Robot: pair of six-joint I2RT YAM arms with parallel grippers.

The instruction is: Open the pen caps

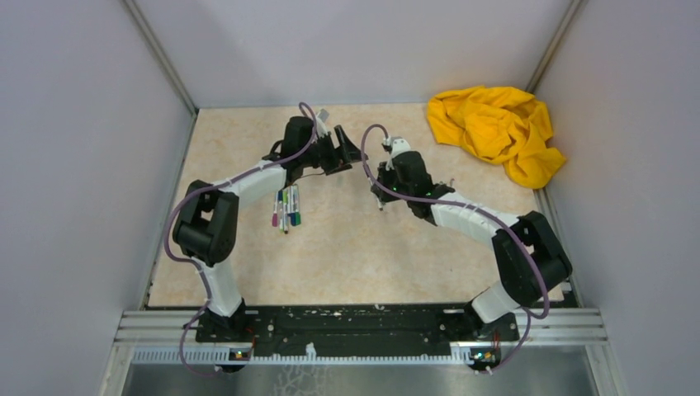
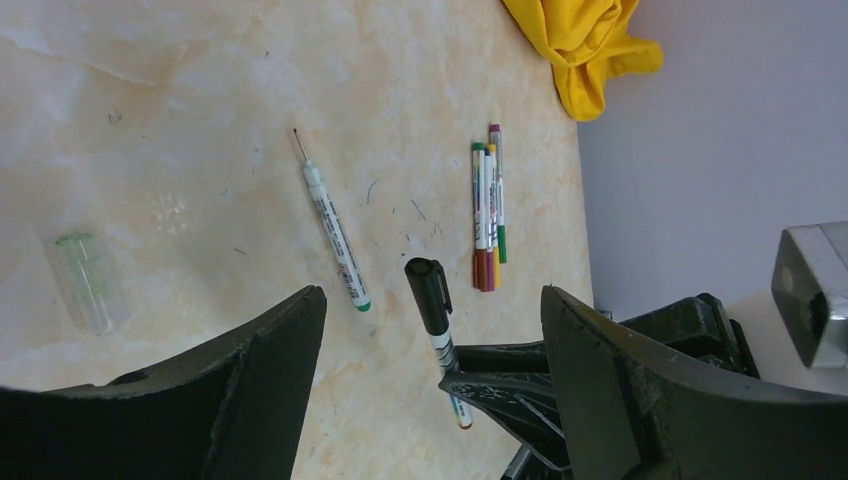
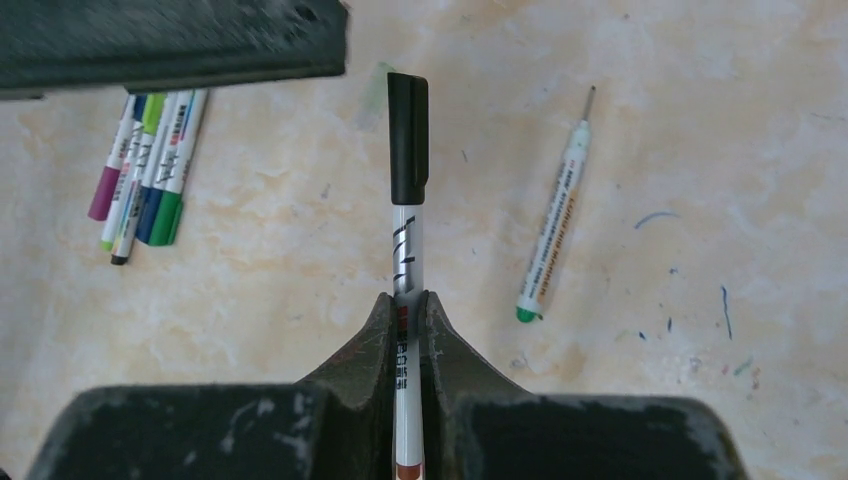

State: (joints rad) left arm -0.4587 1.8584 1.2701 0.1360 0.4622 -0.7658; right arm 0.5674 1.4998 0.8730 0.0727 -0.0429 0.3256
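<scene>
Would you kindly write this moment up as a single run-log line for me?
right gripper: shut on pen | left gripper: open, near black cap, cap on | table: uncapped pen, loose green cap, bundle of capped pens

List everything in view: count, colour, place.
table: one, beige marbled, under everything
cloth: one, yellow, crumpled at the far right corner
bundled pens: several, purple, green and blue ends, side by side on the table
uncapped pen: one, white with green end, lying alone
loose cap: one, translucent greenish, on the table
black-capped pen: one, white barrel, in the right gripper
left gripper: one, black, open, near that pen's cap
right gripper: one, black, shut on the black-capped pen
</scene>
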